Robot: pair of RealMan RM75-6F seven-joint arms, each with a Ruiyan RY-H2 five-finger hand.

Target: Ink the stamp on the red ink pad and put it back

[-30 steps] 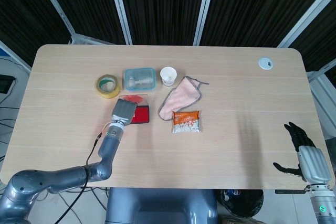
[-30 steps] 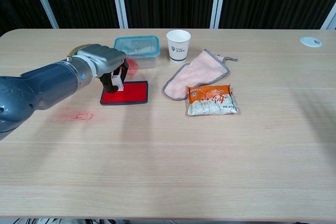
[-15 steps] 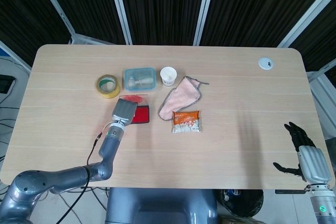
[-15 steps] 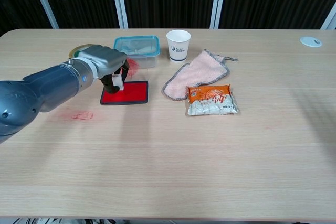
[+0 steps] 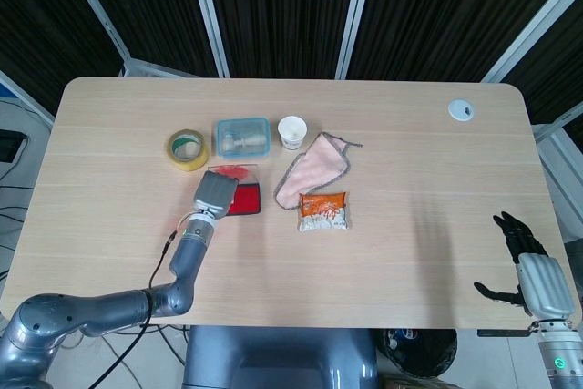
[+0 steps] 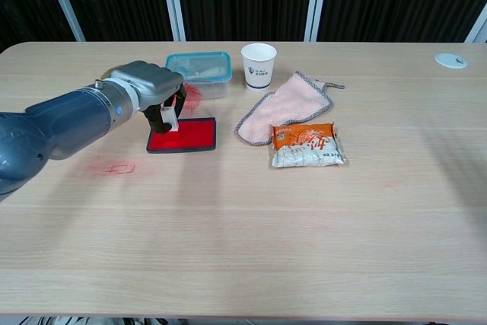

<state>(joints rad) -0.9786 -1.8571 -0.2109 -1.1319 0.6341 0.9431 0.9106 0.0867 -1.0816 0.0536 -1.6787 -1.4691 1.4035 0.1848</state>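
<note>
The left robot hand [image 6: 152, 85] pinches the stamp [image 6: 168, 121], long axis roughly upright, base down over the red ink pad [image 6: 186, 136] at its 9 o'clock edge. The right robot hand [image 5: 533, 271] hangs off the pale wood worktop [image 6: 304, 218] at 4 o'clock, fingers apart, holding nothing. Dark slatted walls run behind.
</note>
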